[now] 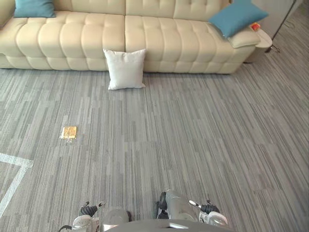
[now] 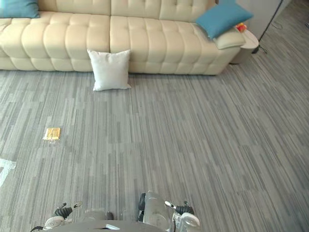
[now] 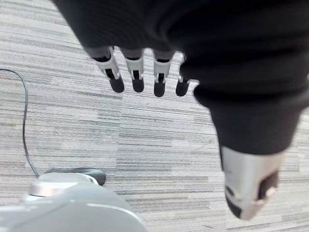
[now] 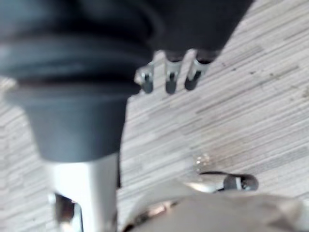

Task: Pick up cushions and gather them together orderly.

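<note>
A white cushion (image 1: pixel 125 68) stands on the grey carpet, leaning against the front of the cream sofa (image 1: pixel 77 38). One blue cushion (image 1: pixel 34 7) lies on the sofa's far left seat. Another blue cushion (image 1: pixel 236 17) rests at the sofa's right end against the cream armrest (image 1: pixel 244 38). My left hand (image 3: pixel 136 72) hangs over bare carpet with straight fingers and holds nothing. My right hand (image 4: pixel 169 79) also hangs above the carpet, fingers straight and empty. Both hands are far from the cushions, on the near side of the room.
A small yellow object (image 1: pixel 69 132) lies on the carpet to the left. White tape lines (image 1: pixel 14 169) mark the floor at the near left. A round side table (image 1: pixel 265 41) with a red item (image 1: pixel 255 26) stands by the sofa's right end.
</note>
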Motion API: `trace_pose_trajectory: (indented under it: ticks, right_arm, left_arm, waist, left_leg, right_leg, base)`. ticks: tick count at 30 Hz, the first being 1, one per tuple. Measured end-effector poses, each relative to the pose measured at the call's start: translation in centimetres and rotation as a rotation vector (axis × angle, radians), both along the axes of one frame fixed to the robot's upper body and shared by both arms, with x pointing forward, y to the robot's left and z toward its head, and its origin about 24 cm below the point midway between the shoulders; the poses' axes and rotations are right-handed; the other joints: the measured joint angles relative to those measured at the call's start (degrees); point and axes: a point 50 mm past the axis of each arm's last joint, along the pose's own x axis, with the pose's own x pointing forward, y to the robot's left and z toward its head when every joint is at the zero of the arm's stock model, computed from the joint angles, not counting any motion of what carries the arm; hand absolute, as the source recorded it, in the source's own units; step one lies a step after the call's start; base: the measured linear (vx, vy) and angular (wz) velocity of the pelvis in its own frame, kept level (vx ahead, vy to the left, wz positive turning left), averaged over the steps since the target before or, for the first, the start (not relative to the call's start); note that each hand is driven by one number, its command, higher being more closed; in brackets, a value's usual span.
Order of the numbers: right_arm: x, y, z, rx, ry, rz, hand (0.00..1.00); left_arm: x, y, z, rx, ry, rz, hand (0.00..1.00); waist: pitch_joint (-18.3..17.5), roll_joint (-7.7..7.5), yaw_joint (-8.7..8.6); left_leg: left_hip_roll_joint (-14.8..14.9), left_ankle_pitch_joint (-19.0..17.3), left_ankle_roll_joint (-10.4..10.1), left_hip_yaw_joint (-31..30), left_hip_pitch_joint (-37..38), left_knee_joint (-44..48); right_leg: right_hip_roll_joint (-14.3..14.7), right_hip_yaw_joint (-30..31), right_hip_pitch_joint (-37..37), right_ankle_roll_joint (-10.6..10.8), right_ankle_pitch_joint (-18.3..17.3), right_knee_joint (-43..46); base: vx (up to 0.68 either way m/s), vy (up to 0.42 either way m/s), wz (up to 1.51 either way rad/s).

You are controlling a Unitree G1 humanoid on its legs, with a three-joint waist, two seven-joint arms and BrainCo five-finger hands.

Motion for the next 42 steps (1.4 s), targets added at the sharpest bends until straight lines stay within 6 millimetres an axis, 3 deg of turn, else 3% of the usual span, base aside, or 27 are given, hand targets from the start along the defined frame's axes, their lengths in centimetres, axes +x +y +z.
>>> trace_pose_trajectory:
  ticks: [2,3,4,6,7,8,9,12,13,14,15,16,17,19,22,23,26,27,28,29,31,33,36,39,41,42]
  right_arm:
    - [0.1,-0.3,0.1,-0.005,-0.005,-0.010,0.00]
    - [0.2,-0.8,0.2,-0.019,-0.006,-0.007,0.00]
    - [-0.1,-0.6,0.1,-0.013,0.005,-0.007,0.00]
    - [-1.0,0.2,-0.3,0.012,0.031,-0.019,0.00]
    - [-1.2,0.4,-0.4,0.018,0.034,-0.024,0.00]
    - [-0.6,0.1,-0.2,0.014,0.013,-0.035,0.00]
    - [-0.2,0.0,-0.1,0.016,-0.002,-0.055,0.00]
    - [0.1,-0.2,0.2,0.005,-0.023,-0.052,0.00]
    - [0.0,-0.3,0.3,-0.002,-0.029,-0.049,0.00]
    - [-0.1,-0.5,0.5,-0.011,-0.038,-0.050,0.00]
    - [-0.2,-0.5,0.5,-0.013,-0.040,-0.050,0.00]
    - [-0.2,-0.6,0.5,-0.015,-0.046,-0.052,0.00]
    - [0.0,-0.6,0.6,-0.013,-0.055,-0.056,0.00]
    - [0.4,-0.7,0.8,-0.016,-0.070,-0.055,0.00]
    - [0.8,-0.1,0.9,0.005,-0.088,-0.053,0.00]
    - [0.9,0.4,0.8,0.016,-0.089,-0.049,0.00]
    - [0.6,1.5,0.5,0.048,-0.079,-0.055,0.00]
    - [0.4,1.6,0.4,0.048,-0.071,-0.051,0.00]
    - [0.1,1.3,0.2,0.043,-0.055,-0.047,0.00]
    - [-0.1,1.4,0.1,0.045,-0.045,-0.046,0.00]
    - [-0.3,2.9,-0.4,0.089,-0.016,-0.042,0.00]
    - [-0.6,3.3,-0.6,0.105,-0.002,-0.046,0.00]
    - [-0.8,3.2,-0.8,0.108,0.019,-0.050,0.00]
    - [-0.3,2.7,-0.6,0.097,0.002,-0.053,0.00]
    - [0.2,2.7,-0.5,0.098,-0.013,-0.031,0.00]
    - [0.3,2.6,-0.4,0.094,-0.014,-0.029,0.00]
  left_arm:
    - [1.0,-0.8,0.1,-0.018,-0.023,-0.005,0.00]
    - [1.6,-1.5,0.2,-0.032,-0.037,-0.019,0.00]
    - [1.9,-2.0,0.1,-0.043,-0.040,-0.031,0.00]
    - [2.2,-2.1,0.2,-0.045,-0.046,-0.044,0.00]
    - [2.2,-2.5,0.1,-0.057,-0.046,-0.042,0.00]
    - [2.7,-3.1,0.2,-0.075,-0.058,-0.049,0.00]
    - [2.9,-3.5,0.2,-0.084,-0.070,-0.046,0.00]
    - [2.6,-3.3,0.1,-0.101,-0.075,0.025,0.00]
    - [2.6,-3.3,0.2,-0.111,-0.084,0.037,0.00]
    - [3.0,-3.3,0.4,-0.116,-0.108,0.055,0.00]
    - [3.1,-3.1,0.5,-0.116,-0.121,0.069,0.00]
    - [3.5,-2.7,0.8,-0.114,-0.150,0.100,0.00]
    - [3.8,-2.5,1.0,-0.112,-0.168,0.120,0.00]
    - [4.1,-2.4,1.2,-0.115,-0.191,0.145,0.00]
    - [4.5,-2.1,1.5,-0.110,-0.212,0.149,0.00]
    - [4.7,-2.1,1.6,-0.108,-0.222,0.147,0.00]
    - [4.7,-2.1,1.6,-0.107,-0.217,0.141,0.00]
    - [4.4,-2.4,1.4,-0.112,-0.202,0.135,0.00]
    - [3.8,-2.5,1.1,-0.116,-0.178,0.134,0.00]
    - [3.6,-2.6,1.0,-0.117,-0.172,0.136,0.00]
    - [3.7,-1.4,1.1,-0.086,-0.165,0.116,0.00]
    - [3.6,-0.9,1.1,-0.079,-0.158,0.116,0.00]
    - [3.1,-0.7,0.8,-0.075,-0.133,0.113,0.00]
    - [2.4,-0.9,0.5,-0.071,-0.098,0.080,0.00]
    - [1.7,-0.5,0.4,-0.058,-0.077,0.069,0.00]
    - [1.5,-0.5,0.3,-0.056,-0.071,0.072,0.00]
  waist:
    - [1.0,1.60,-0.39]
    - [1.8,2.53,-1.07]
    - [2.4,2.05,-1.75]
    - [3.1,0.16,-2.09]
    - [3.2,-0.15,-2.40]
    - [4.0,1.59,-2.58]
    - [4.4,2.35,-3.30]
    - [4.3,2.91,-3.48]
    - [4.3,3.24,-3.36]
    - [4.2,3.48,-3.13]
    - [4.2,3.46,-2.82]
    - [4.2,3.39,-1.76]
    - [4.2,3.27,-0.65]
    - [4.2,3.23,0.20]
    - [4.2,2.74,1.21]
    - [4.1,2.23,1.98]
    - [3.3,1.14,2.46]
    - [2.4,1.54,2.53]
    - [1.3,2.33,2.78]
    - [1.0,2.27,2.98]
    - [-0.9,-1.79,2.54]
    - [-1.7,-2.99,2.86]
    - [-2.2,-2.83,2.92]
    - [-1.8,-1.64,1.83]
    - [-1.9,-2.01,1.79]
    - [-1.8,-1.89,1.76]
  left_leg:
    - [2.2,-0.1,-0.3,-1.4,2.9,-3.5]
    - [3.5,0.0,-0.5,-2.5,5.0,-5.8]
    - [3.6,0.1,-0.7,-3.1,6.7,-6.7]
    - [2.7,-0.5,-1.9,-4.1,9.7,-6.8]
    - [3.6,-1.1,-3.4,-4.5,11.6,-6.6]
    - [5.4,0.2,-6.0,-4.3,11.6,-5.2]
    - [6.4,2.9,-9.7,-4.0,10.8,-2.2]
    - [9.2,11.8,-13.8,-3.9,6.3,14.8]
    - [10.6,14.2,-15.9,-4.3,2.2,25.7]
    - [12.0,14.2,-16.7,-3.3,-2.6,37.3]
    - [12.9,13.9,-17.2,-1.8,-4.9,41.9]
    - [15.0,12.8,-16.6,2.7,-9.5,49.3]
    - [16.6,10.7,-14.7,7.1,-13.3,52.4]
    - [17.4,7.6,-11.8,10.8,-18.0,52.4]
    - [18.2,4.4,-8.9,15.3,-23.0,43.8]
    - [17.9,3.9,-8.4,17.8,-23.6,36.4]
    - [14.9,6.9,-7.9,19.5,-23.8,16.4]
    - [13.7,10.6,-7.7,19.5,-23.7,9.4]
    - [13.2,17.8,-6.8,19.2,-23.5,4.9]
    - [12.9,21.3,-5.7,18.9,-23.2,4.8]
    - [9.1,19.3,-3.2,20.6,-23.0,5.6]
    - [8.0,15.6,-2.3,21.4,-22.9,8.4]
    - [5.7,11.7,-1.5,21.7,-20.7,8.9]
    - [2.9,9.6,-1.4,21.0,-14.7,4.5]
    - [1.9,8.8,-0.4,20.5,-10.0,2.3]
    - [1.7,8.5,-0.3,20.2,-8.6,1.7]
  right_leg:
    - [2.5,-2.9,-2.7,-1.5,3.0,-9.5]
    - [3.8,-3.3,-4.1,-1.5,7.1,-16.9]
    - [3.9,-2.8,-4.9,-1.4,11.6,-24.0]
    - [2.3,-1.7,-4.6,-1.1,16.2,-31.0]
    - [2.2,-1.1,-4.2,-5.0,24.3,-29.3]
    - [2.7,-2.1,-5.8,-7.7,21.6,-23.4]
    - [2.8,-3.3,-6.2,-8.7,17.8,-18.8]
    - [5.6,-4.3,-0.9,-9.8,10.6,-16.7]
    - [7.2,-4.2,2.6,-9.7,8.7,-17.9]
    - [8.7,-4.2,6.1,-9.8,7.5,-19.7]
    - [9.3,-3.9,7.7,-10.0,7.2,-20.7]
    - [10.6,-2.8,11.6,-10.4,6.6,-23.1]
    - [11.2,-0.8,15.0,-10.4,6.3,-25.0]
    - [11.2,1.4,19.0,-10.4,6.3,-27.8]
    - [10.7,3.1,25.5,-9.5,6.2,-32.0]
    - [9.7,3.8,27.7,-8.3,5.6,-32.7]
    - [6.7,3.7,32.1,-4.7,3.5,-34.1]
    - [6.0,4.1,33.2,-3.2,2.6,-34.6]
    - [5.4,5.2,34.6,-0.8,1.1,-34.8]
    - [5.0,5.7,34.9,-0.2,0.7,-34.8]
    - [0.5,6.6,34.3,1.8,1.2,-33.9]
    - [-1.5,6.9,34.5,2.7,3.1,-32.9]
    - [-3.9,7.0,32.5,3.6,4.2,-24.6]
    - [-7.2,9.4,22.1,3.2,8.6,1.1]
    - [-7.6,8.9,16.4,1.8,5.6,12.7]
    - [-7.5,8.0,15.2,1.2,4.6,13.9]
  base:
    - [0.42,-0.093,0.39]
    - [0.52,-0.134,0.60]
    - [0.54,-0.156,0.63]
    - [0.60,-0.221,0.58]
    - [0.74,-0.327,0.48]
    - [0.74,-0.387,0.35]
    - [0.62,-0.351,0.18]
    - [0.68,-0.349,0.08]
    - [0.70,-0.300,0.06]
    - [0.46,-0.184,0.01]
    - [0.49,-0.169,-0.25]
    - [0.44,-0.122,-0.57]
    - [0.52,-0.133,-0.63]
    - [0.39,-0.041,-0.53]
    - [0.39,0.043,-0.40]
    - [0.36,0.117,-0.30]
    - [0.37,0.177,-0.14]
    - [0.38,0.293,-0.24]
    - [0.48,0.367,-0.31]
    - [0.43,0.341,-0.25]
    - [0.45,0.342,-0.05]
    - [0.40,0.297,-0.03]
    - [0.25,0.217,0.00]
    - [0.28,0.241,0.21]
    - [0.24,0.097,0.22]
    - [0.33,0.058,0.18]
